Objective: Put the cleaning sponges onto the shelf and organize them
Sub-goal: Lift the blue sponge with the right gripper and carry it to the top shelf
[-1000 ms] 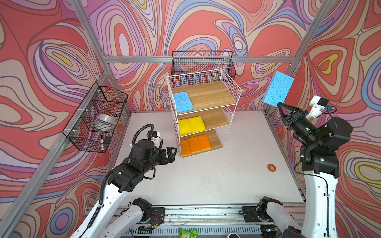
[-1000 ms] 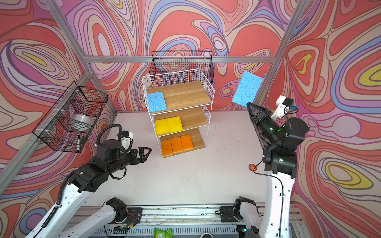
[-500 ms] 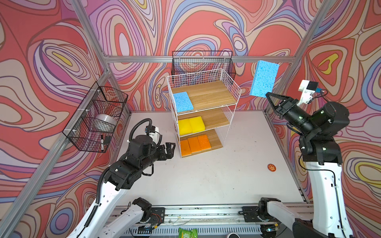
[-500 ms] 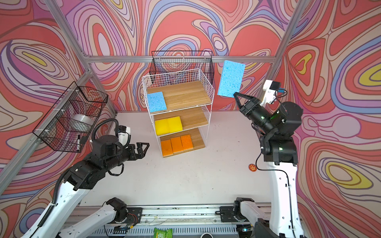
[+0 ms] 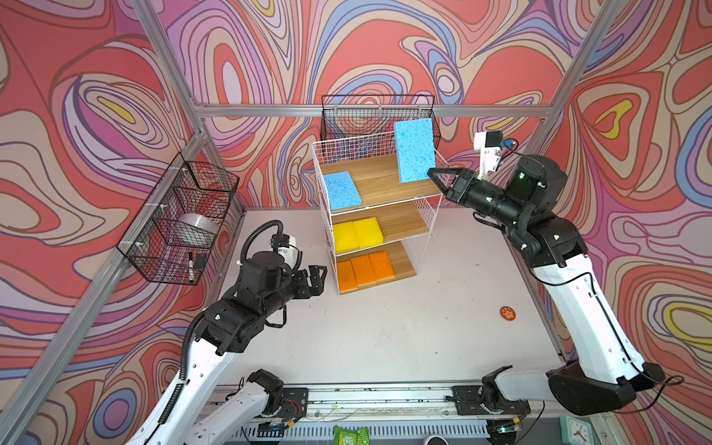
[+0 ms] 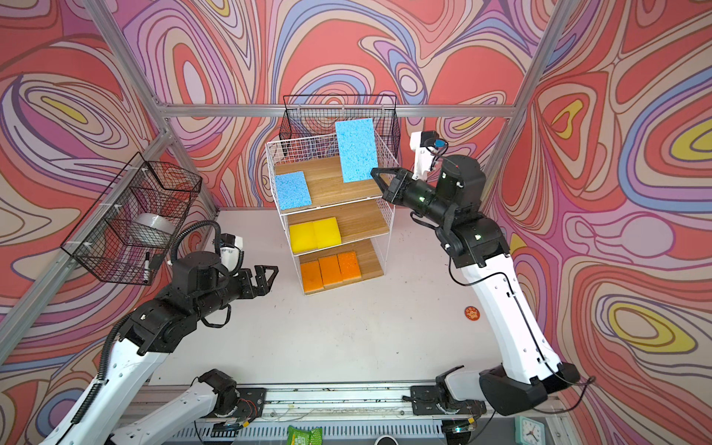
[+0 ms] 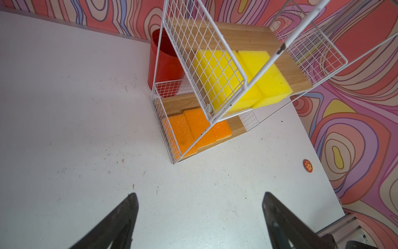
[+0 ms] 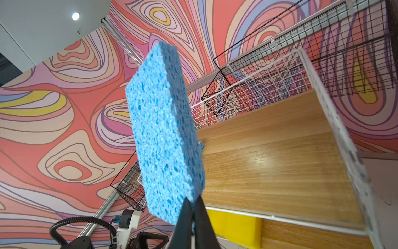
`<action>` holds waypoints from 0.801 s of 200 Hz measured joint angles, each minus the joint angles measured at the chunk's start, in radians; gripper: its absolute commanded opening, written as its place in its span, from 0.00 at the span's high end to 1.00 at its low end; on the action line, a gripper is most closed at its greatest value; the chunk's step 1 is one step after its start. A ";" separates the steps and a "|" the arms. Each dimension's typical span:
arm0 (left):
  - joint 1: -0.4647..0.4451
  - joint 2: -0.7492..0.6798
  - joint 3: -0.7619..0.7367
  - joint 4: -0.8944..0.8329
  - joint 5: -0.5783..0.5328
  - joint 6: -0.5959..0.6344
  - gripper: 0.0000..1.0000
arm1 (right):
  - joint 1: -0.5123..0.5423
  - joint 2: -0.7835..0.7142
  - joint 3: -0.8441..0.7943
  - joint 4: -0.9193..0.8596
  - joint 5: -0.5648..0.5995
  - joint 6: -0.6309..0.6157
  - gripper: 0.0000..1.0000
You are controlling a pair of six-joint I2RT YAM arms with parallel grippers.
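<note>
The shelf's top board (image 5: pixel 389 181) lies bare right of the flat blue sponge (image 5: pixel 342 190); white wire walls (image 5: pixel 339 150) fence its sides, front seemingly open.

No word, brand or number can be read anywhere. The round orange-red disc (image 5: pixel 507 313) lying on the bench (image 5: pixel 385 339), to the right of the shelf (image 5: pixel 400 181) and nearer the front, bears a pale mark; the left wrist view shows it no clearer, letters or figure cannot be told. The green packet (image 5: pixel 348 436), well in front of the shelf, carries pale printing too blurred to read. The clock (image 5: pixel 576 433), front right of the shelf, shows hands but no legible numerals.
</note>
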 measured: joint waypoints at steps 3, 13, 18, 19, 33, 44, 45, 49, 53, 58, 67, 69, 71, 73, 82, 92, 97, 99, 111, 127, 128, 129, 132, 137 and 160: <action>0.000 0.000 -0.002 0.000 0.000 0.000 0.09 | 0.004 0.003 0.004 -0.004 0.005 -0.005 1.00; 0.001 0.000 -0.008 0.001 0.000 0.000 0.09 | 0.019 0.011 0.017 -0.014 0.022 -0.023 1.00; 0.002 0.000 -0.011 0.001 0.000 0.000 0.09 | 0.028 0.016 0.025 -0.020 0.029 -0.029 1.00; 0.002 0.000 -0.012 0.001 0.000 0.000 0.09 | 0.029 0.016 0.026 -0.021 0.029 -0.031 1.00; 0.006 0.003 -0.019 0.001 -0.001 0.000 0.09 | 0.056 0.040 0.060 -0.041 0.045 -0.054 1.00; 0.006 0.006 -0.022 0.002 -0.001 0.000 0.09 | 0.082 0.069 0.096 -0.055 0.058 -0.074 1.00; 0.006 0.006 -0.022 0.002 0.000 0.000 0.09 | 0.083 0.071 0.098 -0.056 0.059 -0.075 1.00; 0.006 0.008 -0.023 0.002 0.000 0.000 0.09 | 0.092 0.082 0.110 -0.061 0.063 -0.083 1.00; 0.006 0.010 -0.023 0.002 -0.001 0.000 0.09 | 0.101 0.093 0.123 -0.067 0.067 -0.089 1.00; 0.006 0.011 -0.023 0.003 -0.001 0.000 0.09 | 0.112 0.107 0.139 -0.077 0.074 -0.098 1.00; 0.006 0.012 -0.023 0.005 -0.001 0.000 0.09 | 0.131 0.137 0.171 -0.095 0.081 -0.114 1.00; 0.006 0.012 -0.023 0.005 -0.002 0.000 0.09 | 0.136 0.145 0.180 -0.102 0.083 -0.117 1.00; 0.006 0.012 -0.023 0.005 -0.002 0.000 0.09 | 0.138 0.150 0.186 -0.105 0.084 -0.119 1.00; 0.007 0.012 -0.023 0.005 -0.003 0.000 0.09 | 0.142 0.158 0.195 -0.110 0.086 -0.123 1.00; 0.008 0.010 -0.023 0.005 -0.007 0.000 0.09 | 0.153 0.190 0.230 -0.131 0.094 -0.134 1.00; 0.012 0.006 -0.023 0.005 -0.009 0.000 0.09 | 0.163 0.219 0.257 -0.147 0.102 -0.143 1.00; 0.012 0.003 -0.023 0.005 -0.011 0.000 0.08 | 0.164 0.227 0.261 -0.153 0.107 -0.146 1.00; 0.012 0.001 -0.023 0.005 -0.013 0.000 0.08 | 0.165 0.230 0.262 -0.155 0.109 -0.148 1.00; 0.013 -0.009 -0.023 0.005 -0.019 0.000 0.09 | 0.166 0.241 0.262 -0.173 0.124 -0.151 1.00; 0.013 -0.023 -0.024 0.004 -0.026 0.001 0.08 | 0.166 0.247 0.261 -0.190 0.140 -0.152 1.00; 0.013 -0.024 -0.024 0.005 -0.026 0.001 0.08 | 0.166 0.247 0.261 -0.190 0.140 -0.153 1.00; 0.013 -0.025 -0.024 0.004 -0.026 0.001 0.08 | 0.166 0.248 0.261 -0.191 0.140 -0.153 1.00; 0.013 -0.027 -0.024 0.005 -0.027 0.001 0.08 | 0.165 0.248 0.261 -0.193 0.141 -0.153 1.00; 0.013 -0.029 -0.025 0.004 -0.029 0.003 0.08 | 0.166 0.249 0.261 -0.195 0.140 -0.152 1.00; 0.013 -0.034 -0.032 0.005 -0.030 0.007 0.08 | 0.166 0.252 0.256 -0.197 0.140 -0.150 1.00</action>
